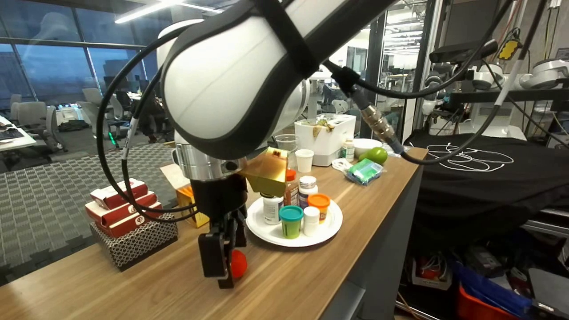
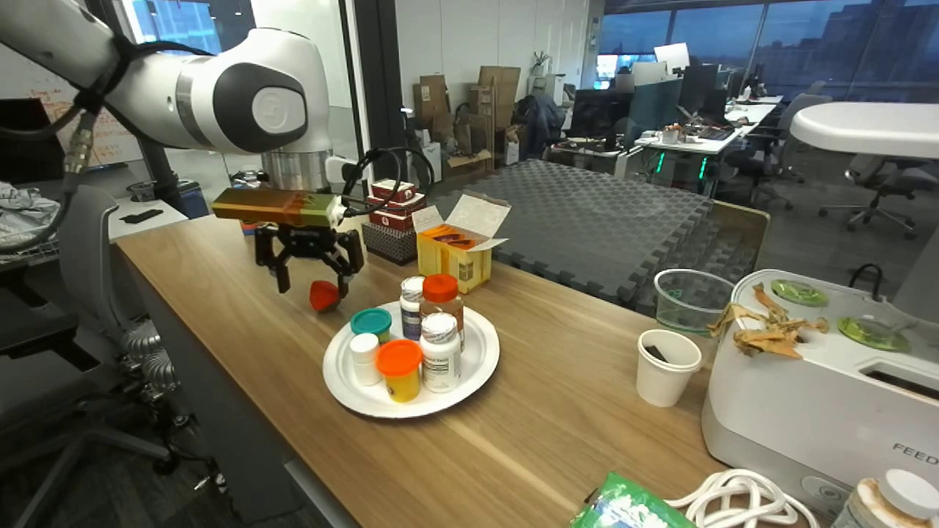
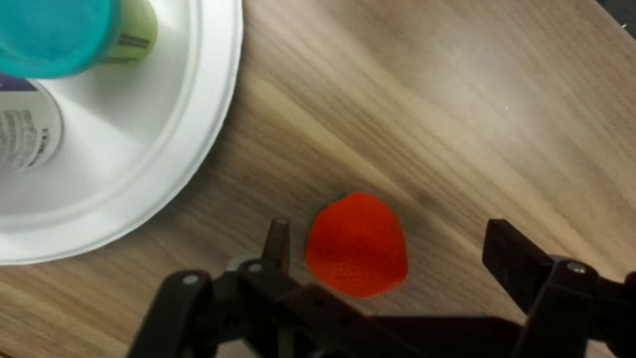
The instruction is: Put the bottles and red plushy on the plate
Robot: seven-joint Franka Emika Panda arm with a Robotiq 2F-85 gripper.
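The red plushy [image 1: 238,264] rests on the table beside the plate; it also shows in an exterior view [image 2: 323,295] and in the wrist view [image 3: 357,246]. My gripper [image 3: 387,223] is open and low over the table, seen in an exterior view [image 2: 314,290]. Its fingers stand on either side of the plushy, which lies nearer one finger; contact cannot be told. The white plate [image 2: 480,345] holds several upright bottles: teal-capped [image 2: 371,323], orange-capped [image 2: 400,372], small white [image 2: 365,361], white-capped [image 2: 441,356], red-capped [image 2: 441,290] and dark-labelled [image 2: 411,312].
A yellow open box [image 2: 455,257] and a patterned box topped with red-and-white boxes [image 1: 138,238] stand along the far edge. A paper cup [image 2: 664,370], white machine [image 2: 807,411], green packet [image 2: 631,506], white cable [image 2: 741,495] and another bottle [image 2: 884,506] stand past the plate.
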